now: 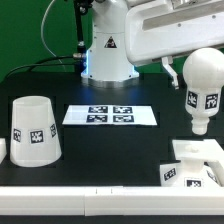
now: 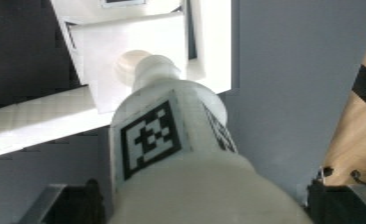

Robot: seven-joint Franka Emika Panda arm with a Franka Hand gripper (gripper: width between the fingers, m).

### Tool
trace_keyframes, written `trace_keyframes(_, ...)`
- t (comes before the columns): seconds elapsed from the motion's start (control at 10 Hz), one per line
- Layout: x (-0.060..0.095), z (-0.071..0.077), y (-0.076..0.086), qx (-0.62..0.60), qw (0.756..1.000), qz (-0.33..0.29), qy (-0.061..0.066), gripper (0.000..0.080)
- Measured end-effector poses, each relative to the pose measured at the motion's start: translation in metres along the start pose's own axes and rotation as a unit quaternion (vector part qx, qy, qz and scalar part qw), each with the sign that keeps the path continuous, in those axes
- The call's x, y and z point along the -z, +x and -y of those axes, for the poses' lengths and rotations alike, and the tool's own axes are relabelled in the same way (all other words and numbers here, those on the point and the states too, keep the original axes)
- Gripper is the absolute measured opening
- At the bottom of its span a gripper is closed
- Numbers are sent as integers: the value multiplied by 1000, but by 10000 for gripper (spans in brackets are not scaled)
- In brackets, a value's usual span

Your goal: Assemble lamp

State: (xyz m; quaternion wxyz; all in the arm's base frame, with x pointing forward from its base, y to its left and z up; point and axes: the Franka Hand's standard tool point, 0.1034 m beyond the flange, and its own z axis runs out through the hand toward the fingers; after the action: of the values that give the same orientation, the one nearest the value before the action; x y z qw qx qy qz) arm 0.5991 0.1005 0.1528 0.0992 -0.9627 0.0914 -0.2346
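black tabletop (image 1: 120, 150) fills the exterior view, with a white strip along its near edge; nearest the camera, at the exterior view's right, sits the square stepped base (image 1: 198, 152), upright, with tags on its lower step facing forward; right above it hangs the bulb (image 1: 203, 90), clear of the table, round end up and stem pointing down at the base's upper step, a tag on its side; whether the stem tip touches the base i cannot tell; at the exterior view's left, well apart from both, the shade (image 1: 32, 130) stands on its wide end, three tags showing; farther back, between shade and base, the marker board (image 1: 110, 115) lies flat; behind it rises the robot pedestal (image 1: 105, 55), the arm (image 1: 175, 35) reaching across to the bulb, and a green backdrop (image 1: 25, 30) beyond; in the wrist view the gripper (image 2: 201, 198) has the bulb's thick end held between its dark fingers (image 2: 64, 203), one on either side, spread no wider than the bulb itself; the bulb's tag faces the camera and the stem runs away from it, its tip over the white base (image 2: 109, 45)
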Motion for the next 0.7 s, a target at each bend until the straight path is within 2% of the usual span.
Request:
trace_keyframes(0.4, -11, -7, -6, 0, 1000, 8, -4, 566)
trace_keyframes(0.7, -11, -13, 0, 4, 1000, 5, -5, 566)
